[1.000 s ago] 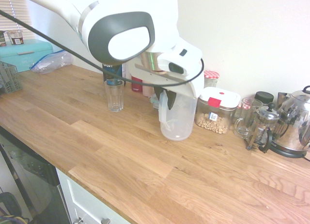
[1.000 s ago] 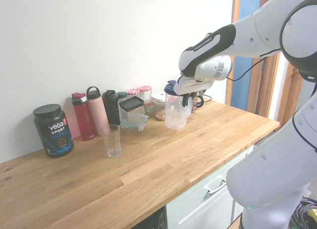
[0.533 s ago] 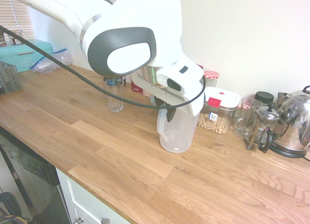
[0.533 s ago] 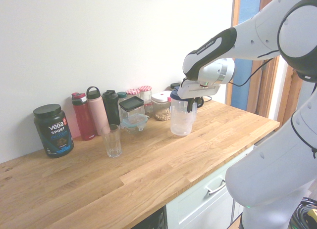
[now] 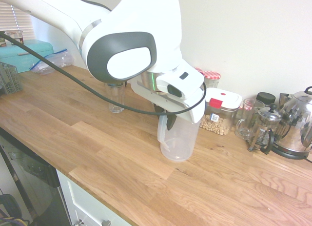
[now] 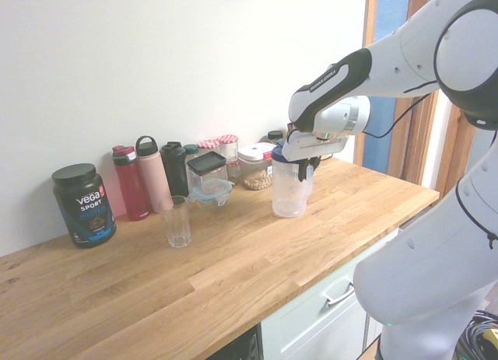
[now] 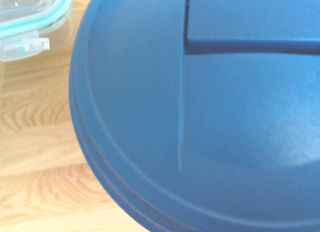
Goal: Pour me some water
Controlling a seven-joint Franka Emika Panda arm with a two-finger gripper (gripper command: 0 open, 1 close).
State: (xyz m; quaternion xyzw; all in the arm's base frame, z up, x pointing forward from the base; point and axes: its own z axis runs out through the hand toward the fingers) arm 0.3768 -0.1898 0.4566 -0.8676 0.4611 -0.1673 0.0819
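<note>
A clear plastic pitcher (image 5: pixel 178 138) (image 6: pixel 292 193) with a blue lid (image 7: pixel 225 117) stands upright near the middle of the wooden countertop (image 5: pixel 97 153). My gripper (image 5: pixel 168 121) (image 6: pixel 306 172) is shut on its handle from above. The pitcher's base is at the counter surface or just over it; I cannot tell which. How much water it holds does not show. An empty drinking glass (image 5: pixel 116 96) (image 6: pixel 177 221) stands apart from the pitcher, in front of the bottles by the wall. The blue lid fills the wrist view.
Along the wall stand a black Vega tub (image 6: pixel 84 204), a red bottle (image 6: pixel 130 183), a pink bottle (image 6: pixel 154 174), jars, a teal-rimmed container (image 7: pixel 30 16) and a nut container (image 5: pixel 219 111). A glass mug (image 5: pixel 247 118), French press (image 5: pixel 263 130) and kettle (image 5: pixel 297 123) are beyond.
The arm has lowered the pitcher a little and shifted it slightly sideways, still near the wall and the nut container. The glass has not moved.
</note>
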